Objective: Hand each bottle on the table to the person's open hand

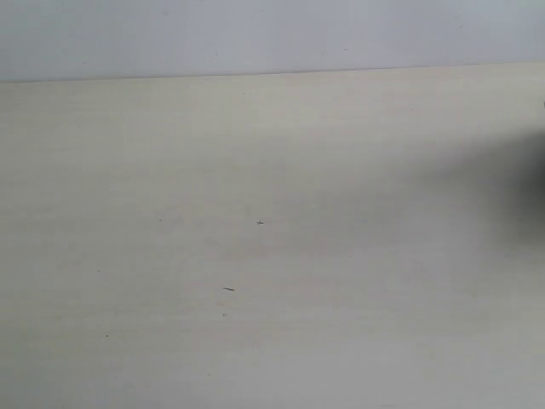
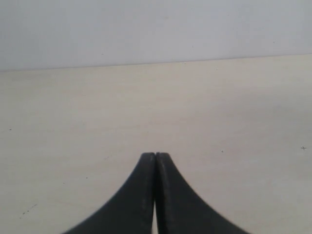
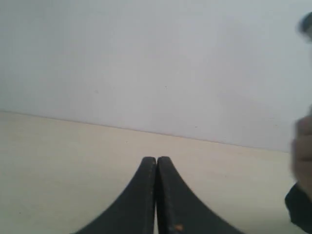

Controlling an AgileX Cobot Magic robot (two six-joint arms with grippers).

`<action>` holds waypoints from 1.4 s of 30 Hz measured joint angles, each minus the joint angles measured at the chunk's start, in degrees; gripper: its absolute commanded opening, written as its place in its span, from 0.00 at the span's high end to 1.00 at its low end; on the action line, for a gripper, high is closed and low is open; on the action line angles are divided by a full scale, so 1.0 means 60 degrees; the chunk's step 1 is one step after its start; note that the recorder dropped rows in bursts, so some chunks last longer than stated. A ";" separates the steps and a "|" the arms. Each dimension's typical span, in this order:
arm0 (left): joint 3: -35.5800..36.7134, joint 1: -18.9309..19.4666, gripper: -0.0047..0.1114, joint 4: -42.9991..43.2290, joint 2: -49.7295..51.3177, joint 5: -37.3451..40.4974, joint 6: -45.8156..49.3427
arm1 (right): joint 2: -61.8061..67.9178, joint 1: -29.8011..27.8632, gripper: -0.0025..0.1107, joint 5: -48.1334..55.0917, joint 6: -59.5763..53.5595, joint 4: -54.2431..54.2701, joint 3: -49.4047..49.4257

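Two matching matte-black grippers, seen from the wrists.
The left gripper [image 2: 155, 156] and right gripper [image 3: 156, 160] each have two smooth fingers [image 2: 141, 195], broad at the base and curving in to narrow rounded tips; a small orange fleck [image 3: 178, 227], perhaps a chip, marks the right one.

Pale cream wood-grain table [image 1: 358, 341], wide and flat, few tiny dark specks [image 1: 228, 289] on it

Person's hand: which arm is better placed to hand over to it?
Right, probably: the right gripper has the person's hand in view, blurred at the edge. The left gripper faces only table. Both are shut and empty.
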 measured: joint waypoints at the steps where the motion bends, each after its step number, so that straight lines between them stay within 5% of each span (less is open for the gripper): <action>1: 0.0000 0.0000 0.94 0.0000 0.0000 0.0000 0.0000 | -0.0080 -0.0151 0.98 0.0000 0.0000 0.0000 0.0000; 14: 0.0000 0.0000 0.94 0.0000 0.0000 0.0000 0.0000 | -0.2327 -0.2819 0.98 -0.0078 0.0038 0.1546 0.0848; 30: 0.0000 0.0000 0.94 0.0000 0.0000 0.0000 0.0000 | -0.3806 -0.3272 0.98 -0.3139 -0.0383 0.1625 0.4489; 42: 0.0000 0.0000 0.94 0.0000 0.0000 0.0000 0.0000 | -0.3848 -0.4004 0.98 -0.3120 -0.0848 0.1575 0.4591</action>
